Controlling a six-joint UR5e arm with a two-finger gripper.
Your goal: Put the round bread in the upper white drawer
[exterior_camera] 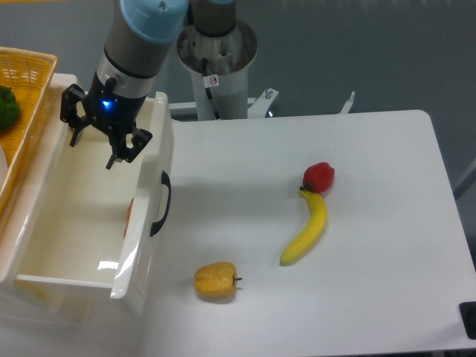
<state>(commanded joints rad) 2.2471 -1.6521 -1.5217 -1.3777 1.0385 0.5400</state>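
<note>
Pincer: spread open, empty, above the upper white drawer. Round bread: only an orange sliver shows against the drawer's front wall. Risk: bread jamming there when the drawer shuts.

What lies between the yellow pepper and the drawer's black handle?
Nothing: in the camera view, only bare white table separates the yellow pepper from the handle on the drawer front.

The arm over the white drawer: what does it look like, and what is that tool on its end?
The arm is a thick grey tube with a light-blue cap at its joint. Its tool is black, with two angular fingers and a small blue light glowing on its body. Behind stands a shiny metal base column bearing a small red-and-white sticker.
</note>
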